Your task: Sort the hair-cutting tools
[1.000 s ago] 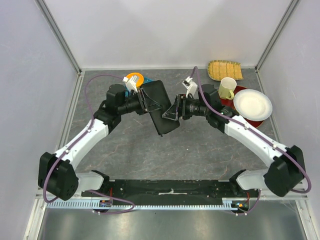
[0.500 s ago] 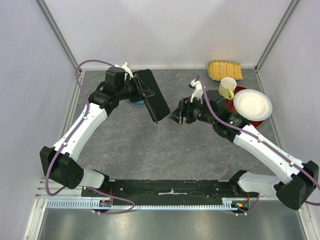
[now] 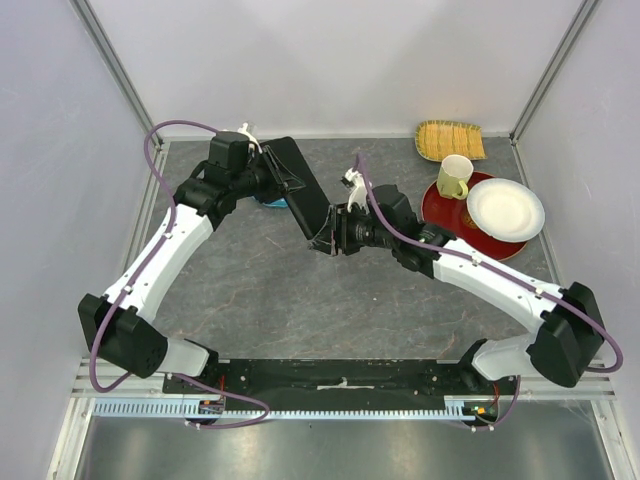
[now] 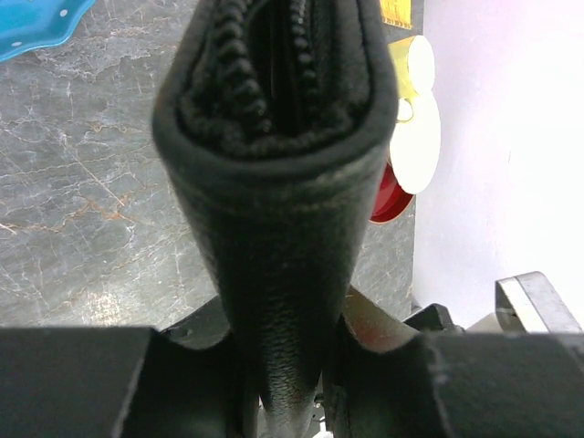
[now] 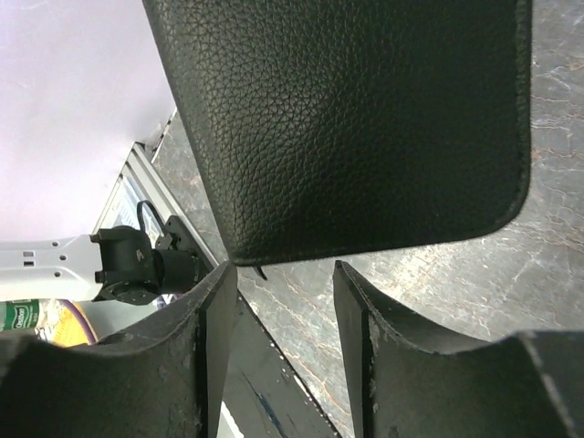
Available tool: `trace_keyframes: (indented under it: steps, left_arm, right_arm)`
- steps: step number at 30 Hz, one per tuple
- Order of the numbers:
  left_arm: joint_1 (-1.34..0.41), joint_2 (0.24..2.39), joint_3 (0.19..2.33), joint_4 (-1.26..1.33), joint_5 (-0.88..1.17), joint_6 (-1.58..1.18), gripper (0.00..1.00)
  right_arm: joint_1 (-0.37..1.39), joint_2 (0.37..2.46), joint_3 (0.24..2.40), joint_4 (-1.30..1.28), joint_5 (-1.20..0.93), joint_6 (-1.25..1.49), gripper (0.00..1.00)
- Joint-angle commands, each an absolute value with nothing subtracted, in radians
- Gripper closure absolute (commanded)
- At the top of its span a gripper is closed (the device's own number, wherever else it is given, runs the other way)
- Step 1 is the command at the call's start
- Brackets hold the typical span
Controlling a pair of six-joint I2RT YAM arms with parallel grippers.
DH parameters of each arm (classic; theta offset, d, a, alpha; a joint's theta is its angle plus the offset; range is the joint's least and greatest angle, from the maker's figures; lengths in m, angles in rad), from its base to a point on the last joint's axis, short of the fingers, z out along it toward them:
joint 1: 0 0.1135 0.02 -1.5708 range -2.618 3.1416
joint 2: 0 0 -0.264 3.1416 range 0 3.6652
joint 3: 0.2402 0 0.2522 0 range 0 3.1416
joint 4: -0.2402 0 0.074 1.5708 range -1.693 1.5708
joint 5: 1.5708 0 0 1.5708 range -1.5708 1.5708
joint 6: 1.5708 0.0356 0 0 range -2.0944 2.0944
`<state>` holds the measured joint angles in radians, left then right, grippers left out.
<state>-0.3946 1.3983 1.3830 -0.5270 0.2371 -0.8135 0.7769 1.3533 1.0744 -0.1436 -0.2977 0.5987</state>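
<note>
Grey, marble-veined stone forms the bench (image 3: pixel 260 290), shut in by plain white walls. At the far left a glossy teal dish (image 4: pixel 32 23) shows one scalloped edge beneath the raised left arm.

The left pincer (image 3: pixel 275 180) is clamped midway along one long edge of a flat black rectangular zip case (image 3: pixel 303 195) and holds it clear of the bench, tilted with its long side running down toward the middle. The left wrist view looks along the edge of the case. It shows soft pebbled leatherette, a rounded stitched rim and a toothed zip running down a slit that gapes slightly. Holding it aloft by one edge seems meant to offer the free end to the other arm.

The right pincer (image 5: pixel 283 269) has its jaws apart, and the rounded lower corner of the case sits right at their mouth, not gripped. It looks placed to take that end, so the two arms can pull the case open or tip it out.

Neither the slim silver metal scissors nor the long black plastic combs show in any view. They are most likely inside the case, so no sorting has begun.

Further right stand a pale yellow ceramic mug (image 3: pixel 455 177), a round dark red plate (image 3: pixel 445 208) and a matt white plate (image 3: pixel 505 208) overlapping it. A woven straw-coloured mat (image 3: pixel 450 140) lies at the back.
</note>
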Motion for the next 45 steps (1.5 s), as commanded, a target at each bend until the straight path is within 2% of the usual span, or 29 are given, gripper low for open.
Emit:
trace_keyframes:
  steps: [1,7,12,13,15,20,24,35,45]
  left_arm:
    - [-0.396,1.388,1.453,-0.454,0.232,-0.867,0.83]
    - [-0.396,1.390,1.448,-0.462,0.218,-0.871,0.84]
    - [-0.396,1.390,1.440,-0.463,0.190,-0.871,0.85]
    - [-0.396,1.390,1.439,-0.462,0.177,-0.871,0.85]
    - [-0.396,1.396,1.445,-0.465,0.161,-0.861,0.85]
    - [-0.385,1.434,1.499,-0.485,0.115,-0.828,0.88]
    - [-0.356,1.474,1.548,-0.506,0.126,-0.815,0.98]
    - [-0.305,1.508,1.603,-0.526,0.264,-0.810,0.98]
    - [-0.279,1.488,1.609,-0.523,0.382,-0.818,0.98]
  right_arm:
    - [0.784,1.391,1.141,-0.043,-0.325,0.624,0.47]
    - [0.785,1.410,1.155,-0.008,-0.305,0.666,0.58]
    - [0.787,1.385,1.077,0.153,-0.262,0.774,0.83]
    - [0.787,1.381,1.068,0.166,-0.261,0.790,0.94]
    - [0.787,1.382,1.063,0.155,-0.256,0.784,1.00]
    - [0.785,1.376,1.031,0.083,-0.255,0.724,1.00]
    - [0.787,1.333,0.960,0.039,-0.224,0.696,1.00]
    - [0.787,1.342,0.943,-0.096,-0.115,0.585,1.00]
    - [0.787,1.373,0.945,-0.110,-0.069,0.568,1.00]
